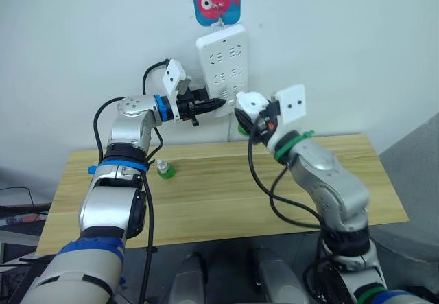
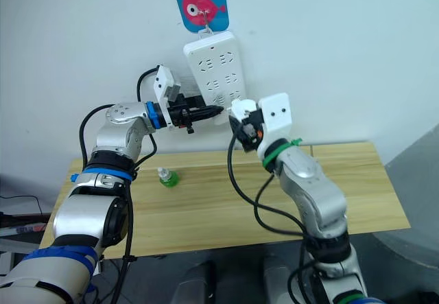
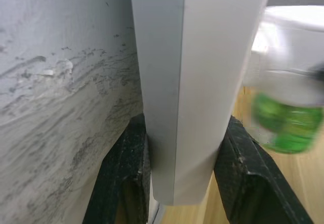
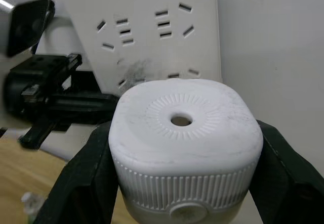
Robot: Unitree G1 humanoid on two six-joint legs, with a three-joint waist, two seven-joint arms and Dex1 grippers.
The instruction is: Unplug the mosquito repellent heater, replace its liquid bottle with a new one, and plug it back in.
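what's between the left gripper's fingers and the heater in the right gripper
The lower end of the white power strip: the left gripper clamps its edge, and the heater in the right gripper sits just beyond.

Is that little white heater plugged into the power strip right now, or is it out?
Out, it seems. The right gripper holds the mosquito repellent heater at the power strip's lower edge, and the sockets in view are empty. Its prongs are hidden.

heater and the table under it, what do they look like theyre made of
The mosquito repellent heater looks like matte white moulded plastic: ribbed band, radial grooves round its top hole, faint scuffs. The table looks like light wood or wood-look laminate; streaky grain runs along its planks, but which one is unclear.
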